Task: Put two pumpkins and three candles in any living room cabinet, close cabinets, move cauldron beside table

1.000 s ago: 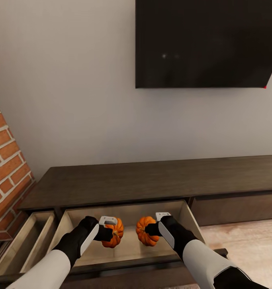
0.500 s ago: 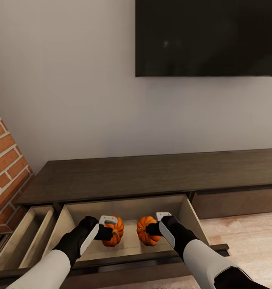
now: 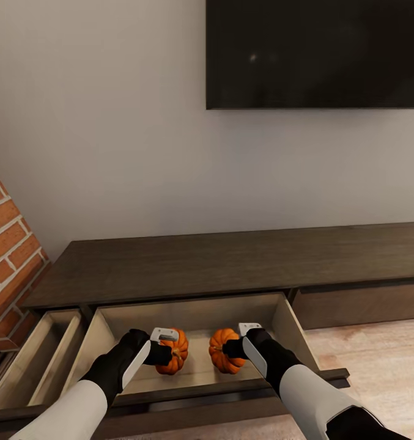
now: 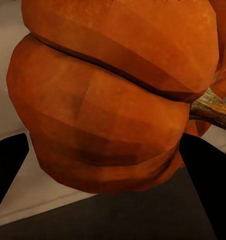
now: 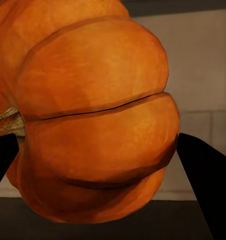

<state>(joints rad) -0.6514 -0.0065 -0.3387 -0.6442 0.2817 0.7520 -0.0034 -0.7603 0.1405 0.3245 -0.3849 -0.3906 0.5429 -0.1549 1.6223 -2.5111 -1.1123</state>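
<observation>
Camera tilted down slightly; left gripper (image 3: 165, 350) and right gripper (image 3: 234, 348) each clench a pumpkin (image 3: 173, 351) (image 3: 224, 351) over the open drawer (image 3: 191, 318), near its front edge, for release inside.

Two pumpkins (image 3: 174, 351) (image 3: 222, 351) (both gripped), two open drawers (image 3: 274, 315) (image 3: 41, 348).

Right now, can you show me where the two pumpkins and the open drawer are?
left pumpkin (image 3: 175, 352), head view, its orange ribbed side.
right pumpkin (image 3: 222, 351), head view, its orange ribbed side.
open drawer (image 3: 194, 319), head view, its pale back wall.
</observation>
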